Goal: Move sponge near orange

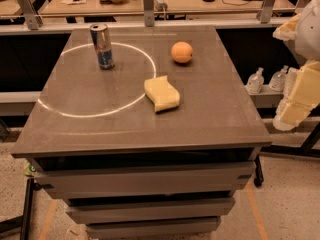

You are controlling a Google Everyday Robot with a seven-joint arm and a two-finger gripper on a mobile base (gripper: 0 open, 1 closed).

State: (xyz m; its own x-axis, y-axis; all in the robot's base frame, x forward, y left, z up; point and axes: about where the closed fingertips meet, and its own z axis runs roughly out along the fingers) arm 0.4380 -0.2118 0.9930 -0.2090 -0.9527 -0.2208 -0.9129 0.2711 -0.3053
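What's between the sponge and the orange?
No thing. In the camera view only bare dark tabletop lies between the pale yellow foam sponge and the round orange. The pincer hangs beyond the table, at the picture's right edge.

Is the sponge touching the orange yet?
Apart. The camera view shows bare tabletop between the sponge and the orange; the end effector hangs beyond the tabletop's right edge.
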